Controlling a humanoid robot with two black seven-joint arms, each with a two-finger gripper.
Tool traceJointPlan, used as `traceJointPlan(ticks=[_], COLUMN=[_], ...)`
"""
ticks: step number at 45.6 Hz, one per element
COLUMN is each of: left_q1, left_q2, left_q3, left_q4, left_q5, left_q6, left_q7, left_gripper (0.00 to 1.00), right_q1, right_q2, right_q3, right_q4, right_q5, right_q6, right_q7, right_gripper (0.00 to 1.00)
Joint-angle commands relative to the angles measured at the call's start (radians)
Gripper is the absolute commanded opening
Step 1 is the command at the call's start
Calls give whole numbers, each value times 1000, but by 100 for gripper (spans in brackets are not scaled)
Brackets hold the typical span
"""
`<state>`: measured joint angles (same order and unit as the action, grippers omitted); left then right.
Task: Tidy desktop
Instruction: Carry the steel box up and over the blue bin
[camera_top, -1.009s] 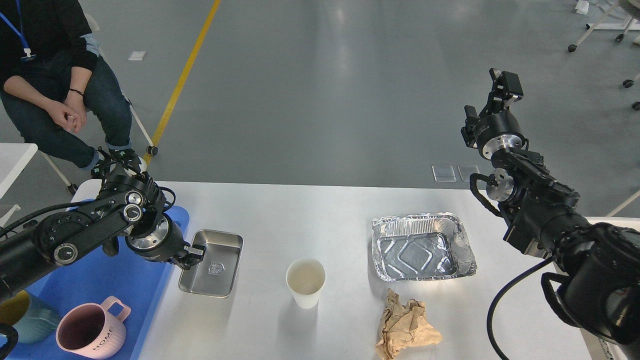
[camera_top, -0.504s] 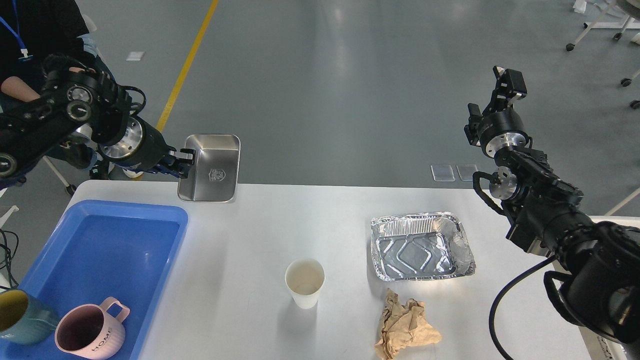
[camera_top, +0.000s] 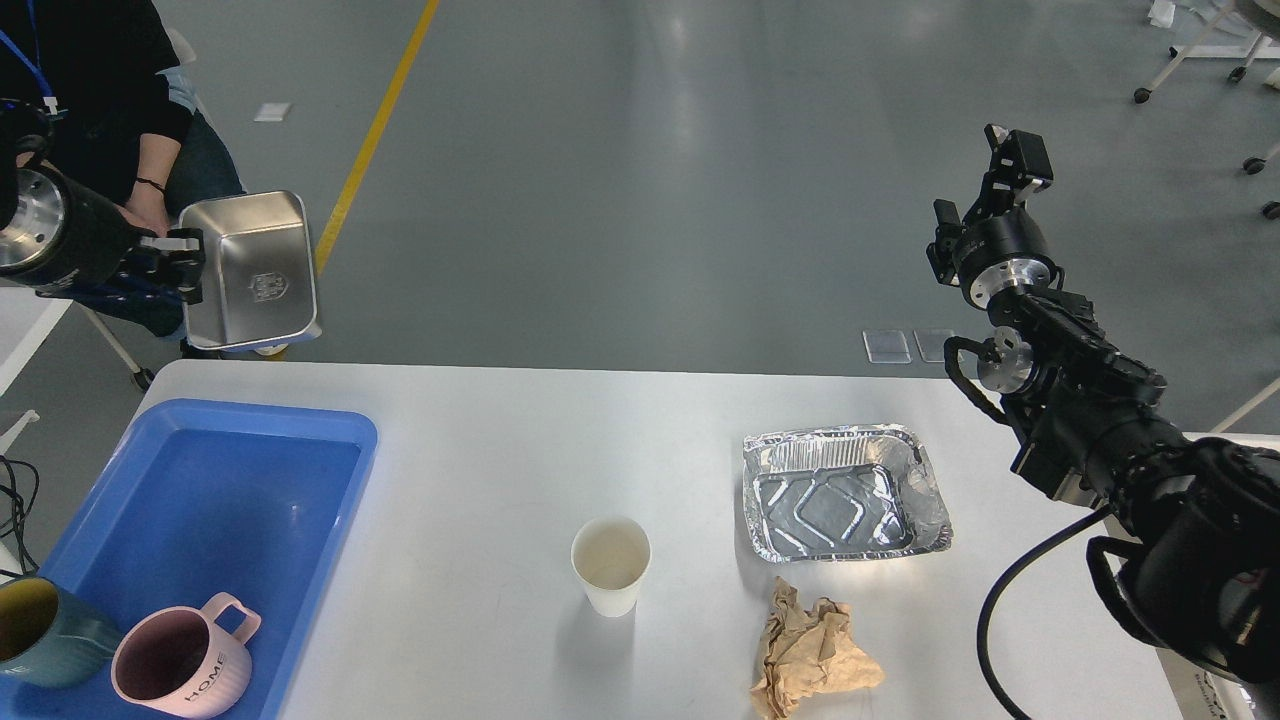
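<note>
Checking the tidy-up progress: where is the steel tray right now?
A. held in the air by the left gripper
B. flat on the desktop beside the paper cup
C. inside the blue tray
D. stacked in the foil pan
A: the left gripper grips the steel tray by its rim, held high past the far left corner of the desktop.

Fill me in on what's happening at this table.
The left gripper holds a steel tray by its rim, high in the air past the desktop's far-left corner. The right gripper is raised and holds nothing. A paper cup, foil pan and crumpled paper wait on the desktop.
</note>
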<state>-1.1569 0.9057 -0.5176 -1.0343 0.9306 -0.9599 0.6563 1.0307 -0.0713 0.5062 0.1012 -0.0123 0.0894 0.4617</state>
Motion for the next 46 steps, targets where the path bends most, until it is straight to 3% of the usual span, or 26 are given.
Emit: traceJointPlan(ticks=[1, 9, 25, 35, 41, 46], left_q1=[32, 75, 267, 321, 342, 355], left_q2=[12, -2, -53, -80, -94, -99], left_q3=[-1, -4, 8, 4, 4, 11], left_q4=[72, 145, 152, 171, 189, 206], left_q5=[-15, -21, -22, -22, -16, -10], left_q6=[0, 4, 248, 288, 308, 317], left_q7=[-3, -30, -41, -50, -96, -168], left_gripper=[0, 0, 0, 0, 0, 0], right_q1=[-6, -8, -18, -17, -21, -21], right_q2=[1, 5, 11, 27, 33, 33], right_q3=[0, 0, -2, -20, -20, -21], right_q4=[-1, 0, 0, 2, 2, 2], right_q5=[0, 0, -21, -23, -25, -25], right_q6=[0, 0, -2, -19, -19, -20], right_q7=[0, 0, 2, 2, 2, 2], right_gripper=[100, 100, 100, 100, 100, 100])
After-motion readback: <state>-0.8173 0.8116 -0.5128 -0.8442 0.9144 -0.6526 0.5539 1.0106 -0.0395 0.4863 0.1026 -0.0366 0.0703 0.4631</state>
